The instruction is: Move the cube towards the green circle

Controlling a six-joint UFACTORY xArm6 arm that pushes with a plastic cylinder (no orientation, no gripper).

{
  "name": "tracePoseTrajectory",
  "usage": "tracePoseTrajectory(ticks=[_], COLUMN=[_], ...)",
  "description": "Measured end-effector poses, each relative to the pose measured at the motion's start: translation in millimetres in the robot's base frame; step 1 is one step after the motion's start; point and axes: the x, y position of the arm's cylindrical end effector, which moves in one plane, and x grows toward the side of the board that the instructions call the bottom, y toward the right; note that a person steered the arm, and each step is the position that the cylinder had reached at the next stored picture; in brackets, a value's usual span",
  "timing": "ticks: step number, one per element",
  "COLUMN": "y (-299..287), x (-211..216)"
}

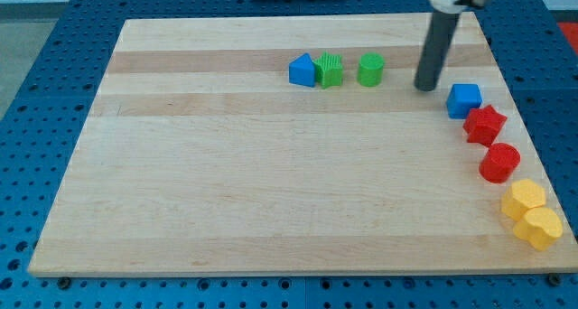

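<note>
The blue cube [464,99] sits near the board's right edge. The green circle block [370,70] stands near the view's top, left of the rod. My tip [425,87] rests on the board between them, a short gap up and left of the cube and right of the green circle, touching neither. A green star-like block [330,70] and a blue triangular block [302,70] stand in a row left of the green circle.
A red star block [485,125], a red cylinder [499,162] and two yellow blocks [524,199] [541,227] run down the right edge below the cube. The wooden board [226,182] lies on a blue perforated table.
</note>
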Motion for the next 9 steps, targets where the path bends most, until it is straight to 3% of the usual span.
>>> tracePoseTrajectory(ticks=[2,4,6,9], y=[78,111,113,69], x=[0,15,48,48])
